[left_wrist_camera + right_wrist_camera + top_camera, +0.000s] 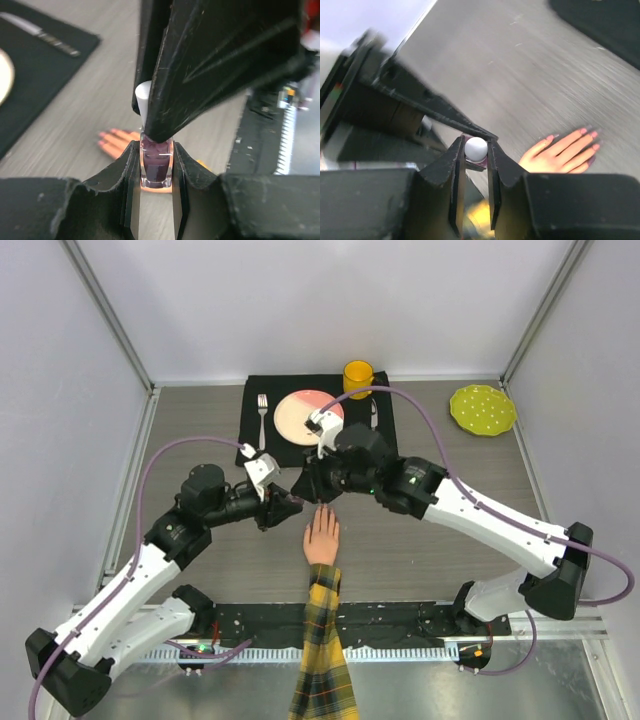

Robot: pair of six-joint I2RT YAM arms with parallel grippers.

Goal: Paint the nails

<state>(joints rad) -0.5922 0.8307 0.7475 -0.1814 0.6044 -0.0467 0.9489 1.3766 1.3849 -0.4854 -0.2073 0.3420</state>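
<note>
Progress: bottle (156, 165) not yet opened, cap (476, 147) seated; nails (594, 134) look pink, but fresh paint cannot be told; painting is judged to lie ahead.
Left gripper (156, 152): pinched on the bottle, just beyond the hand's (322, 536) fingertips.
Right gripper (476, 145): closed on the cap, arm bent over near the fingertips.

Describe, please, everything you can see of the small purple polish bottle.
The polish bottle is small, with a clear, glass-looking squarish body holding dark purple polish and a rounded white cap. The left pincer clamps the body from both sides, while the right pincer is shut on the cap. It sits between the two arms, close to the fingertips of the mannequin hand. It does not touch the table.
</note>
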